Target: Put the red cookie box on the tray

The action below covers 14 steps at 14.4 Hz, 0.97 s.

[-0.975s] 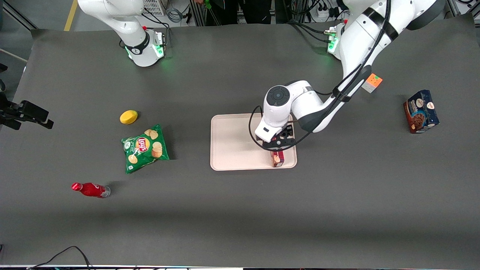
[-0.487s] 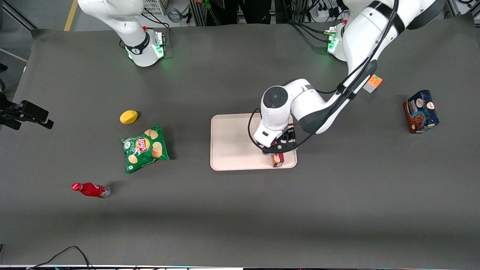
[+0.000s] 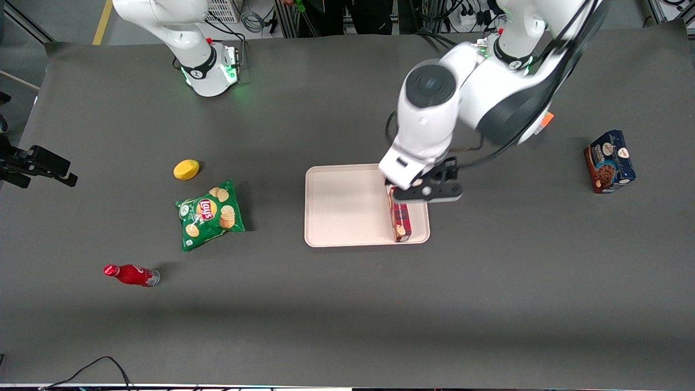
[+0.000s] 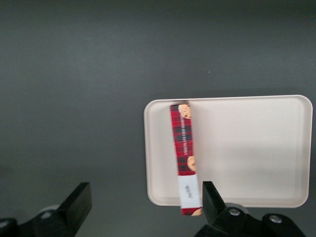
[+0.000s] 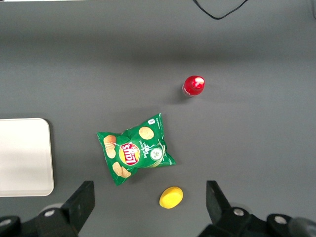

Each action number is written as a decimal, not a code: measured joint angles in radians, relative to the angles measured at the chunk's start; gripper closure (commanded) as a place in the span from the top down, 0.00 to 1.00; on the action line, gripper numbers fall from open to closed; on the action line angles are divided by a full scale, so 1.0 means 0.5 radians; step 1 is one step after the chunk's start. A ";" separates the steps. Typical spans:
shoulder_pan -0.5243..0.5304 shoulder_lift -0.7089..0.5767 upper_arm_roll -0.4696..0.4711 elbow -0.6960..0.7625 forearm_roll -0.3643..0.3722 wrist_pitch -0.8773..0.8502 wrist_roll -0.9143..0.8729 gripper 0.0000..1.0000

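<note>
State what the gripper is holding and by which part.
Nothing. The gripper is open above the tray, and the red cookie box lies free on the tray along one short edge, one end reaching over the rim.

The red cookie box [image 3: 400, 218] [image 4: 185, 157] lies flat in the tray [image 3: 342, 209] [image 4: 252, 148], along its short edge nearest the working arm's end (white label end poking slightly over the rim). The gripper [image 3: 426, 191] hangs above, fingers spread apart, holding nothing.
</note>
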 measured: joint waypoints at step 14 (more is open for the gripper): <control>0.030 -0.898 1.231 -0.483 -0.585 -0.057 1.185 1.00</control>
